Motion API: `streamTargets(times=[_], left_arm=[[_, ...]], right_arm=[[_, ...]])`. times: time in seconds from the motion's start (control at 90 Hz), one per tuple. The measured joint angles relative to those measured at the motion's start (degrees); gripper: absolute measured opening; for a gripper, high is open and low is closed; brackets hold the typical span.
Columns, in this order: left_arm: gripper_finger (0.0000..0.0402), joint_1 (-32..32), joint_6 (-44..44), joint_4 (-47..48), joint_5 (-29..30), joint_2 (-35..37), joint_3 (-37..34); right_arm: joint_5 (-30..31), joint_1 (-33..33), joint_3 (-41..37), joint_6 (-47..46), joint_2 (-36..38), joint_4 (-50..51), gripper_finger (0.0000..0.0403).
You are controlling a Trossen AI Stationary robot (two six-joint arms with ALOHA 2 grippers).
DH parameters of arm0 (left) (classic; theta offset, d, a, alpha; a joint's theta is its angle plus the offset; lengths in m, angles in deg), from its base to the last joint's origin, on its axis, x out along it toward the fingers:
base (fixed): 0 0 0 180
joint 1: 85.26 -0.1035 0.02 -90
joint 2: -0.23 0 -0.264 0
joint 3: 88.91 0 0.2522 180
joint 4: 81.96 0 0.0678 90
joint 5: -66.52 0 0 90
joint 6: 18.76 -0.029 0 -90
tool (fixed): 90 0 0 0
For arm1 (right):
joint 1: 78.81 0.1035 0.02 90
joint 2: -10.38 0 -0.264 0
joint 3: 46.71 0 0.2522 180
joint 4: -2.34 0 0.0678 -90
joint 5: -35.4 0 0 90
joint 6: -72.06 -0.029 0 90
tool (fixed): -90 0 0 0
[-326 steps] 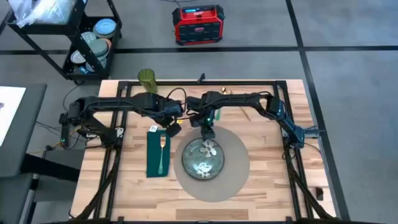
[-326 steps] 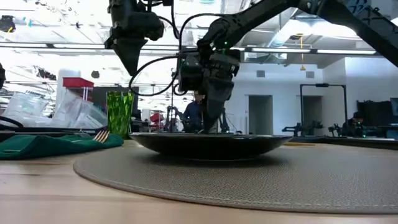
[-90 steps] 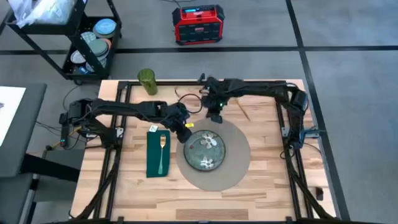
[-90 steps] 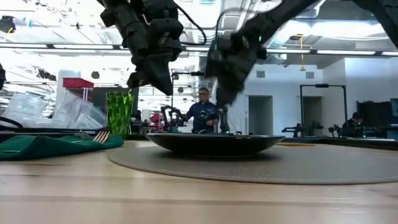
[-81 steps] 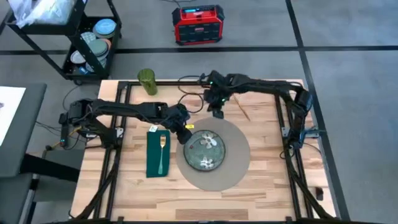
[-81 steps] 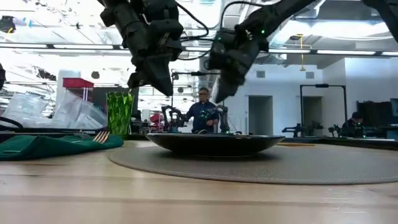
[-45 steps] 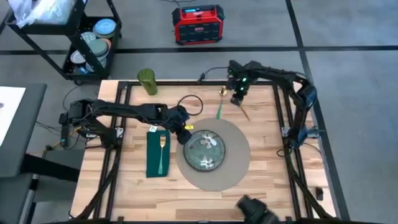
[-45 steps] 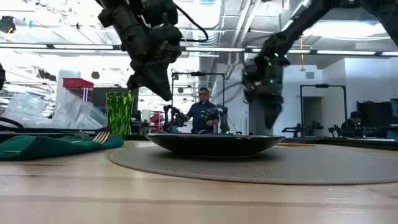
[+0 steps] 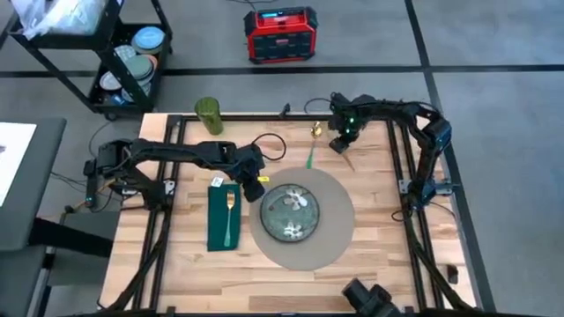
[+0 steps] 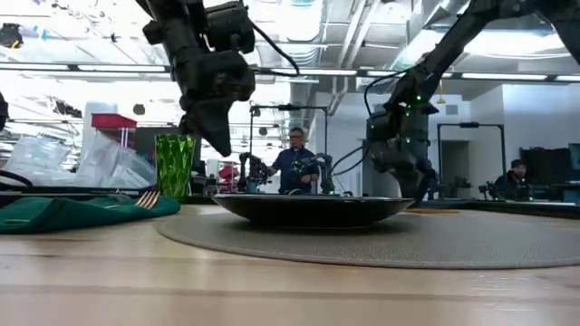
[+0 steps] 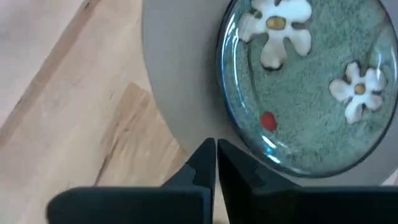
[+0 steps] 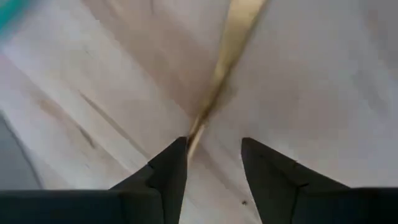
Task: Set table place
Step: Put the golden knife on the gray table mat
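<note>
Fingers of right gripper point(image 12: 211, 163) parted over gold utensil point(image 12: 227, 56) on table point(image 9: 370, 264); left gripper point(image 11: 216, 163) pinched shut beside placemat point(image 9: 335, 231).

The tabletop point(image 9: 370, 255) is light wood in pale and honey stripes, framed by a black metal rail. The round placemat point(image 9: 330, 233) is a flat grey-beige with a pebbled, leather-like texture. The plate point(image 9: 293, 213) on the placemat is speckled green with white flowers that have yellow centres, and it has a dark rim. Beside the placemat, the napkin point(image 9: 218, 224) is dark green and the fork point(image 9: 229, 216) on it is gold. The glass point(image 9: 208, 114) is translucent green with a faceted pattern. Both arms are black; the left claw point(image 11: 215, 163) and the right claw point(image 12: 212, 163) have black fingers. A gold utensil point(image 12: 231, 46) lies on the pale wood beyond the placemat.
</note>
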State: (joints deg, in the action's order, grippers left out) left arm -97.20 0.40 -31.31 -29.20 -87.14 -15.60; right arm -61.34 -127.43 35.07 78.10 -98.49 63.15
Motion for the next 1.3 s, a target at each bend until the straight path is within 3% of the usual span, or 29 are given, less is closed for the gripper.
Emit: streamTargets(times=[0.133, 0.3, 0.389, 0.622, 0.8, 1.056, 1.3], left_arm=[[0.0000, -0.45, -1.68, 0.10, -0.15, 0.00, 0.00], [0.0000, -1.53, -3.03, 1.04, -0.01, 0.00, 0.02], [0.0000, -1.62, -4.21, 1.33, -0.01, 0.00, 0.02], [0.0000, -1.76, -5.47, 2.77, -0.01, 0.00, 0.02], [0.0000, -2.12, -6.40, 2.83, -0.01, 0.00, 0.02], [0.0000, -3.34, -6.06, 3.19, 0.02, 0.00, 0.02], [0.0000, -4.52, -6.97, 2.63, 0.06, 0.02, 0.02]], right_arm=[[-0.57, 1.21, -1.61, -2.79, 0.16, -0.72, 0.0139], [3.29, 4.22, -3.14, -8.89, 0.20, -1.51, 0.0129], [5.99, 5.87, -3.74, -11.46, 0.22, -1.42, 0.0101], [6.27, 7.83, -4.49, -14.83, 0.24, -0.42, 0.0008], [4.40, 8.62, -4.71, -15.77, 1.20, 1.05, 0.0001], [-1.15, 11.55, -5.44, -18.68, 9.23, 7.52, 0.0001], [-3.51, 17.24, -7.45, -27.14, 15.70, 8.64, 0.0001]])
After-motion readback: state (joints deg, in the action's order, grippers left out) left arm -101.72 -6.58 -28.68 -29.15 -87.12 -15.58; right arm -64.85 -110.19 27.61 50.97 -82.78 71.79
